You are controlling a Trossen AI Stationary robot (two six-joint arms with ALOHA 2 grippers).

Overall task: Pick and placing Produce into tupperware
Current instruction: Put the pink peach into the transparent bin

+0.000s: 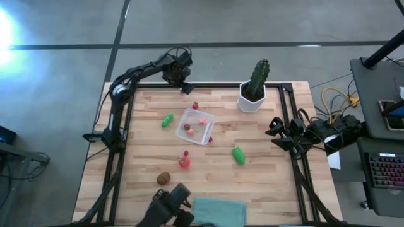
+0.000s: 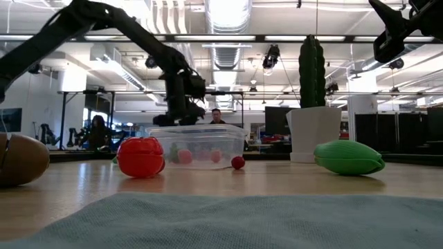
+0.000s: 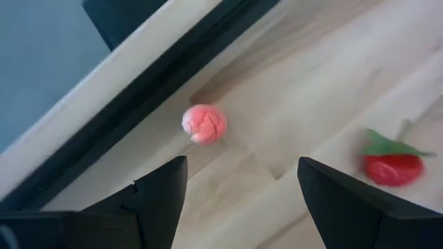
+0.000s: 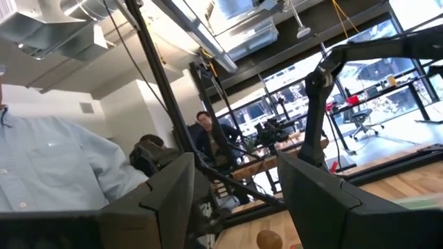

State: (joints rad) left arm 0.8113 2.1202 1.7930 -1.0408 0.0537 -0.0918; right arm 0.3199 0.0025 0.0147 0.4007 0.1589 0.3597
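Several small pieces already sit in the clear tub [image 1: 196, 125] at the middle of the bench [image 1: 271, 164]: little pink and red balls, showing through its see-through walls. Just off its corner lies a tiny red berry [image 1: 210, 140]. Around it are a green pod [image 1: 167, 120], another green pod [image 1: 238, 155], a red tomato [image 1: 184, 162], a brown kiwi [image 1: 164, 178] and a small strawberry [image 1: 195, 105]. My left hand [image 1: 185, 86] hangs over the bench's far edge, fingers apart, above a pink ball [image 3: 204, 123]. My right hand [image 1: 278, 133] waits at the right edge, fingers apart too.
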